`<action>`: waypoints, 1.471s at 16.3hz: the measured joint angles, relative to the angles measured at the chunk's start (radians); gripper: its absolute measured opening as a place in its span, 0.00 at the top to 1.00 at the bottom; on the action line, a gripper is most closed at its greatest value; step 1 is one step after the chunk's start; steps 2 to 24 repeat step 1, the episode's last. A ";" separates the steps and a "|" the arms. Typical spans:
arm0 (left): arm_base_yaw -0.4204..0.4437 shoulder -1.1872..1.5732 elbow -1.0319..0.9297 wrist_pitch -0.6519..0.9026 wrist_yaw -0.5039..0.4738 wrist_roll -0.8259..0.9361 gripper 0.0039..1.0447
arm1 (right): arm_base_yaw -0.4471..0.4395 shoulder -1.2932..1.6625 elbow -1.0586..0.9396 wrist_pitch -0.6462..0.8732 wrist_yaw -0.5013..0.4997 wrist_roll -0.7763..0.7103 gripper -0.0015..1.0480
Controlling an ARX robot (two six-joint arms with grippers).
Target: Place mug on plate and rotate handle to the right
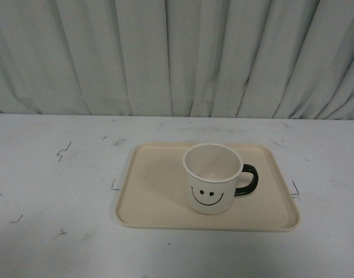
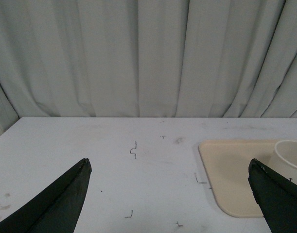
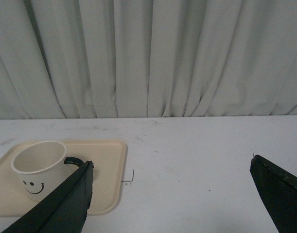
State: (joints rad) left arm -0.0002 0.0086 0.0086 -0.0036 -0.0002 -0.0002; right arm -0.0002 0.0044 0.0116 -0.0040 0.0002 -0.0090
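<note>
Checking the end state is all that appears left: the mug [image 1: 212, 178] is seen upright on the plate [image 1: 153, 197], right of the plate's centre, smiley face toward the front camera, fully inside the raised rim. The handle [image 1: 247, 179] is seen sticking out to the robot's right, so both parts of the task look satisfied.

Neither arm is visible in the front view. From the left wrist view, the left gripper [image 2: 170, 167] is seen with its jaws spread wide, nothing between them, above bare table [image 2: 114, 160] and well apart from the plate. From the right wrist view, the right gripper [image 3: 170, 167] is likewise spread wide and empty, held back from the mug, which sits near one finger [image 3: 61, 204] in that picture only by perspective; contact is not shown.

To finish well, judged from this:
- The mug should be left untouched; handle angle is already close to due right, and any nudge risks spoiling it.
- Jaws should be kept apart while the arms are moved, so the handle is not snagged.
- The right arm should be routed up and away from the plate, not across it, since the handle faces that side.
- The plate should not be bumped; it is light-looking and could slide on the smooth tabletop.

Curtain [image 1: 177, 58] behind is irrelevant to clearance.
</note>
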 joint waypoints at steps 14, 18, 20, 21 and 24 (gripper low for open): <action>0.000 0.000 0.000 0.000 0.000 0.000 0.06 | 0.000 0.000 0.000 0.000 0.000 0.000 0.06; 0.000 0.000 0.000 0.000 0.000 0.000 0.06 | 0.000 0.000 0.000 0.000 0.000 0.000 0.06; 0.000 0.000 0.000 0.000 0.000 0.000 0.06 | 0.000 0.000 0.000 0.000 0.000 0.000 0.06; 0.000 0.000 0.000 0.000 0.000 0.000 0.06 | 0.000 0.000 0.000 0.000 0.000 0.000 0.06; 0.000 0.000 0.000 0.000 0.000 0.000 0.06 | 0.000 0.000 0.000 0.000 0.000 0.000 0.06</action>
